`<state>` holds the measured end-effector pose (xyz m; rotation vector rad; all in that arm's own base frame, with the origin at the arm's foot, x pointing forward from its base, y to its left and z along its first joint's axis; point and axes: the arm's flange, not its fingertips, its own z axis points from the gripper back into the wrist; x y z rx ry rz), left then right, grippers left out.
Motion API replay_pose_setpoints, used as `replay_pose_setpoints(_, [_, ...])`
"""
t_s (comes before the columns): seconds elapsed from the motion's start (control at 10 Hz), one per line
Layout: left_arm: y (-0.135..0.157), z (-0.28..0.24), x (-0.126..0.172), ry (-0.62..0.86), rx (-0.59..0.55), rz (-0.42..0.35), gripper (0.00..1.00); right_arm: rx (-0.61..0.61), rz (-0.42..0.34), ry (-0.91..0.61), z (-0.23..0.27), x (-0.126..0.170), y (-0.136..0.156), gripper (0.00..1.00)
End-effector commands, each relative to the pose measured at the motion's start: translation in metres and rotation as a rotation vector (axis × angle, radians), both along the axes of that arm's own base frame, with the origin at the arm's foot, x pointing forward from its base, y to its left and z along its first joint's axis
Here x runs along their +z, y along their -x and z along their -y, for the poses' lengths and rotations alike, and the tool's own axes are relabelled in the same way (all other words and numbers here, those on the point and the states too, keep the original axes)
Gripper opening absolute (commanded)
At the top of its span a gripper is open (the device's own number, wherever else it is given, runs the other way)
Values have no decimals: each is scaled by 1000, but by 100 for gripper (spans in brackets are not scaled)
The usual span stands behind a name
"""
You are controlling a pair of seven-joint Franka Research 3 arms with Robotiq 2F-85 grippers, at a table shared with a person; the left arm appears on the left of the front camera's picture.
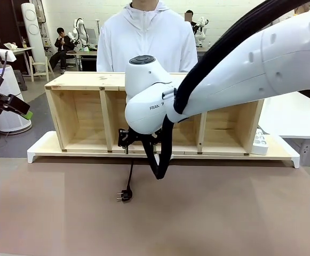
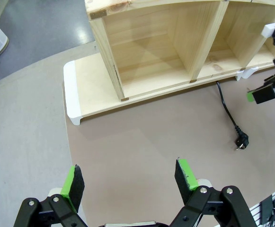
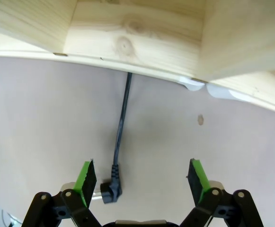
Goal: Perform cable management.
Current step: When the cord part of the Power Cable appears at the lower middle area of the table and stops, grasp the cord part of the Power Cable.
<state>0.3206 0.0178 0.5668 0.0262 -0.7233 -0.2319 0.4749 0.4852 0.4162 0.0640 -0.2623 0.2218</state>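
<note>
The thin black cable [image 1: 130, 169] comes out from under the wooden shelf's base and runs toward me over the brown table, ending in a small pronged plug [image 1: 124, 196]. My right gripper [image 1: 127, 143] hangs just above the cable at the shelf's front edge. In the right wrist view it [image 3: 142, 177] is open, with the cable [image 3: 123, 118] and plug [image 3: 110, 191] lying beneath, close to its left finger. My left gripper [image 1: 10, 104] is raised at the far left, open and holding nothing [image 2: 130, 177]; the cable [image 2: 227, 109] and plug [image 2: 242, 142] lie far to its right.
A wooden shelf unit [image 1: 106, 81] with several compartments stands on a pale wooden board [image 1: 42, 149] along the table's back edge. A white power strip [image 1: 259, 141] sits at its right end. A person in a white hoodie [image 1: 146, 40] stands behind it.
</note>
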Motion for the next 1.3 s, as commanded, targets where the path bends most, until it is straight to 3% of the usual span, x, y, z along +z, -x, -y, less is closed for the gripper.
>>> replay_pose_setpoints(0.0, [-2,0,0,2,1,6,100,-48,-32,-11,-15,-6,-10,100])
replay_pose_setpoints(0.2, [-2,0,0,2,1,6,100,-54,-47,-26,-23,-13,-9,100])
replay_pose_setpoints(0.6, [-2,0,0,2,1,6,100,-30,-92,-9,-26,-40,21,100])
replay_pose_setpoints(1.2, [-2,0,0,2,1,6,100,-17,-189,-7,-34,-78,17,100])
